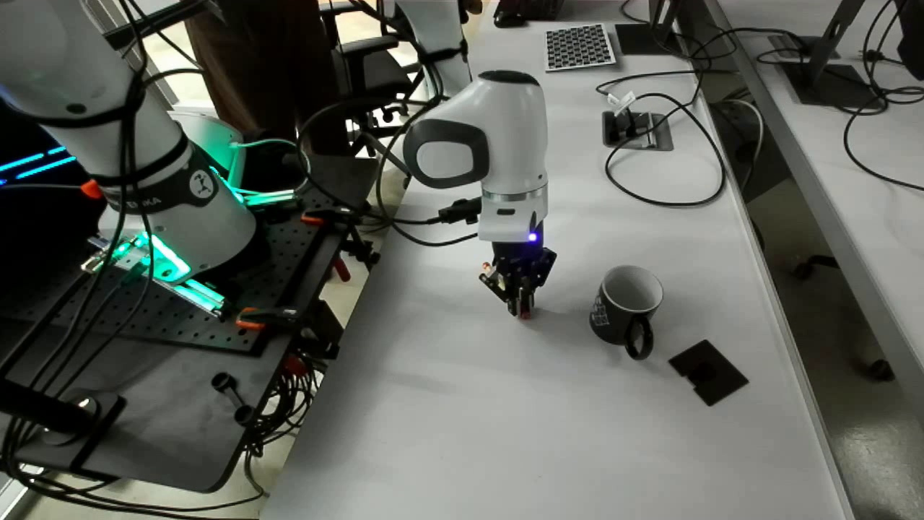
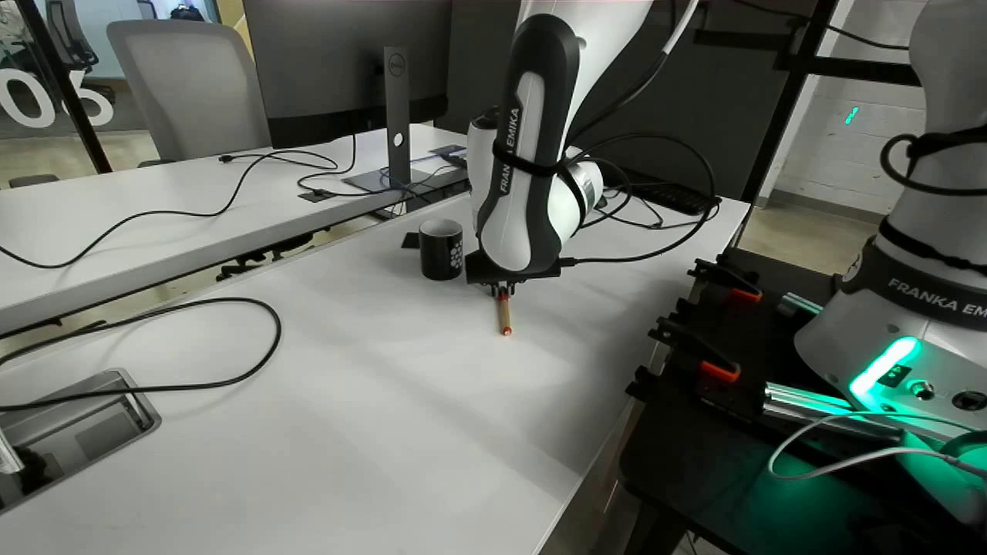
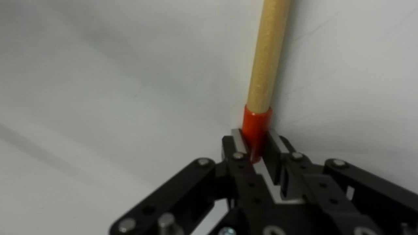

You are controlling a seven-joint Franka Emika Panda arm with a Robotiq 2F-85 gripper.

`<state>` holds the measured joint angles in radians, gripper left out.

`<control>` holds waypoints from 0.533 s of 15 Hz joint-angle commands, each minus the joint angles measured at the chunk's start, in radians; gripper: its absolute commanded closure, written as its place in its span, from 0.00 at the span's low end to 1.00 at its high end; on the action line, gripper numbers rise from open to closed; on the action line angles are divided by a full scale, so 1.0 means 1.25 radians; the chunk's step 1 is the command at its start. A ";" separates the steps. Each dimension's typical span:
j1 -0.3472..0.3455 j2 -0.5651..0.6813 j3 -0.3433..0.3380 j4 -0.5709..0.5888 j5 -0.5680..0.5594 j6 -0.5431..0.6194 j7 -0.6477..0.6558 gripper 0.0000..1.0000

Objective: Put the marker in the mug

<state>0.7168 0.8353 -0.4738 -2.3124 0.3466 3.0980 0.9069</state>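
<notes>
Franka Panda arm (image 1: 516, 141) stood with its base at the left of an exterior view, on a black bench (image 1: 166, 412), its wrist bent and the gripper (image 1: 521, 307) pointing down, low over the white table (image 1: 505, 419). Two orange-tipped clamps (image 1: 253, 319) sat along the bench edge. Rightward came one marker (image 3: 266, 68), its red-orange end clenched between two fingers (image 3: 240, 142), its tan shaft jutting out; whether it touched the table I could not tell. Next stood one dark mug (image 1: 613, 318), upright, near the gripper but apart from the marker, and last one flat, notched black plate (image 1: 711, 372) just beside the mug.
</notes>
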 commanded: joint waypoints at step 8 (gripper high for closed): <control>-0.016 -0.001 0.014 0.000 0.002 0.013 0.030 0.95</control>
<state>0.7097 0.8337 -0.4691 -2.3124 0.3466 3.1008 0.9265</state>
